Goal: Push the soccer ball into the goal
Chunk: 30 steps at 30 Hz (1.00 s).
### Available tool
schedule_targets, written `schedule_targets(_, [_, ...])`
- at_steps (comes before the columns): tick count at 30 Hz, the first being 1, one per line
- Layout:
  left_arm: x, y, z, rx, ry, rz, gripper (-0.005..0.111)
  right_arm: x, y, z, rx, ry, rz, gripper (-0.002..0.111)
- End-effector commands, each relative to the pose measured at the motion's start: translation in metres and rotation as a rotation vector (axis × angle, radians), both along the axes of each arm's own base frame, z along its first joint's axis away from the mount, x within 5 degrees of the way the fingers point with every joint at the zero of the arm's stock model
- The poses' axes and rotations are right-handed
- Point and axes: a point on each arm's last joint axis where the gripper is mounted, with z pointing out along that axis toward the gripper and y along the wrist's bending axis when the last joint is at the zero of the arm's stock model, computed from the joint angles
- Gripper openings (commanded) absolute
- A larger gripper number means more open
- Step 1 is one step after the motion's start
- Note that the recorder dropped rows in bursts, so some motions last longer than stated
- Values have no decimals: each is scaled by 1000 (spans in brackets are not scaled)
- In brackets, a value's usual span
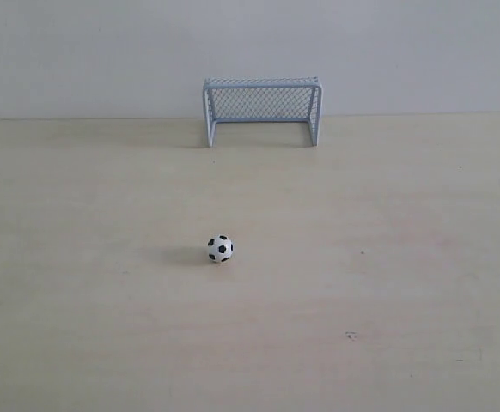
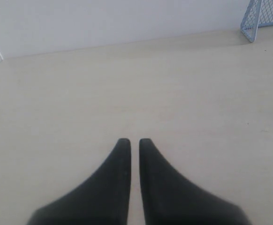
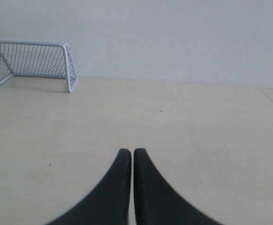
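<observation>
Soccer ball (image 1: pixel 220 249) on table (image 1: pixel 78 300), goal (image 1: pixel 262 110) well behind, left gripper (image 2: pixel 134 140) and right gripper (image 3: pixel 132 151) jaws pressed together

The soccer ball (image 1: pixel 220 248) rests alone on the pale wood-grain table (image 1: pixel 387 215), touching nothing, with a soft shadow on the table just beside it. The goal (image 1: pixel 262 111) stands upright well apart from the ball, at the table's edge against a plain grey-white wall (image 1: pixel 78 51), its open mouth facing the ball. The ball lines up nearer one post than the mouth's middle. A few small dark specks (image 1: pixel 350 335) mark the table.
</observation>
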Motion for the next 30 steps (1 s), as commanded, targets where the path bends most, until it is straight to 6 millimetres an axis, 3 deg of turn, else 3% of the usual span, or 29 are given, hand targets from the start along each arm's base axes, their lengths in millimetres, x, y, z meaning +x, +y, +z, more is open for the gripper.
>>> schedule_targets(1, [0, -1, 1, -9, -3, -6, 6, 0, 0, 6, -6, -67, -6, 0])
schedule_targets(30, [0, -1, 1, -9, -3, -6, 6, -1, 0, 25, 76, -273, -4, 0])
